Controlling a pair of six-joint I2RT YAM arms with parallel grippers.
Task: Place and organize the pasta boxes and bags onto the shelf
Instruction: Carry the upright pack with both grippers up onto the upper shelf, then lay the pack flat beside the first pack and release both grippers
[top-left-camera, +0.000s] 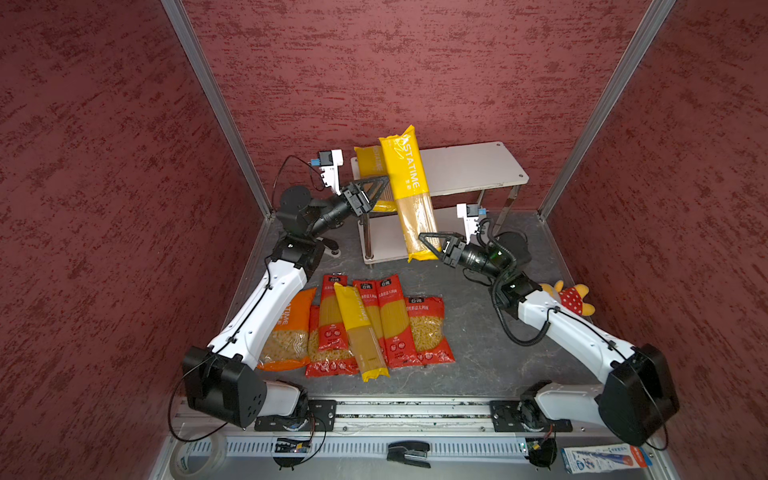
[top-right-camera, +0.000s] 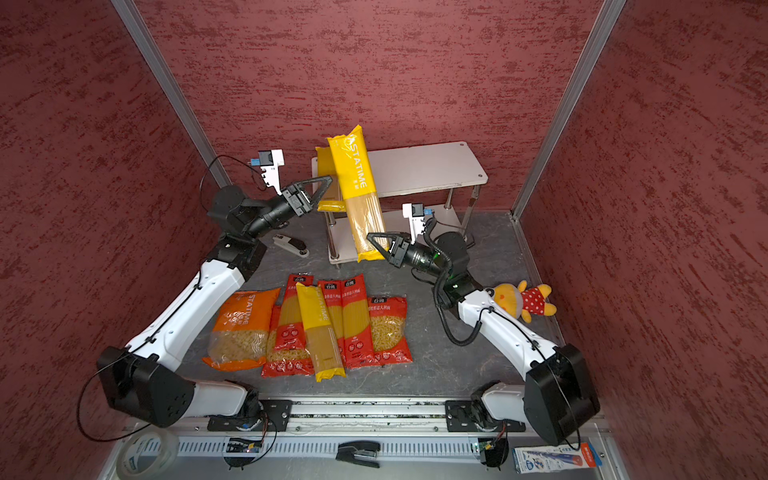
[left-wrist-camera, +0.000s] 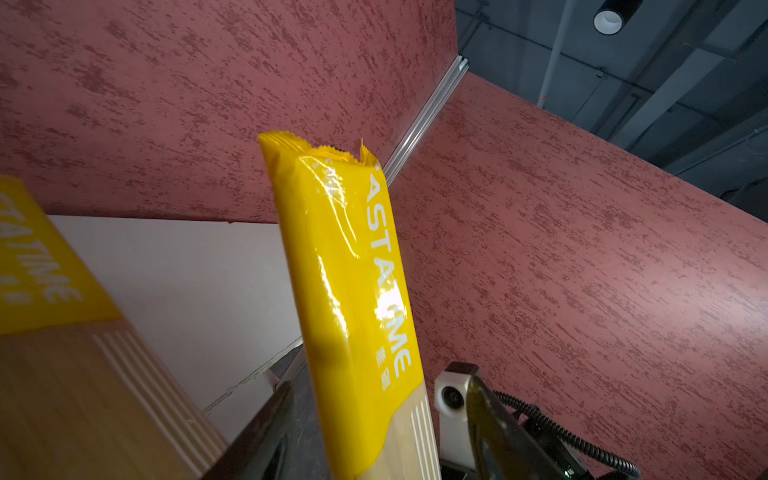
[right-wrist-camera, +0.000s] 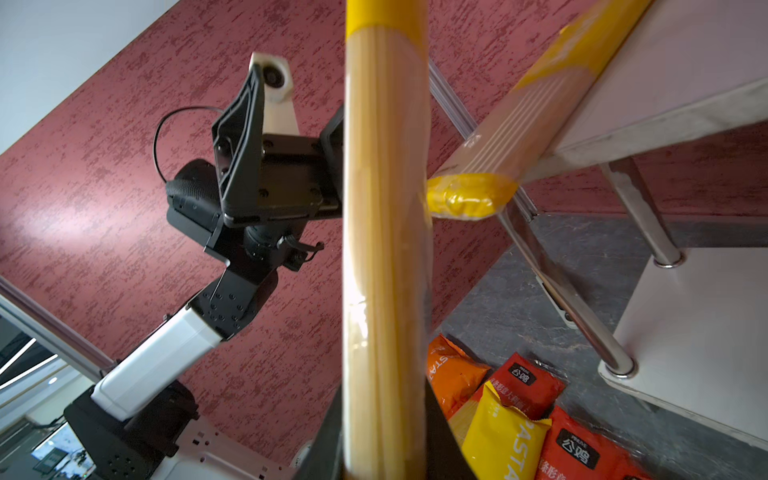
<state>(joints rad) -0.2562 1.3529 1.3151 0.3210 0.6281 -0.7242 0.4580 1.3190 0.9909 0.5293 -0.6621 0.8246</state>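
Light even, from overhead, med-bright; faint shadows on the surface (top-left-camera: 478, 332). Both top views sharp mid-frame, bent at edges, corners dimmer. Left wrist view: glare streaks on yellow spaghetti pack (left-wrist-camera: 353, 291) just beyond left tool (left-wrist-camera: 382, 399), whose fingers (left-wrist-camera: 266, 432) blur. Right wrist view: pack close-up soft, w/ glare patch just past right tool (right-wrist-camera: 384, 449).
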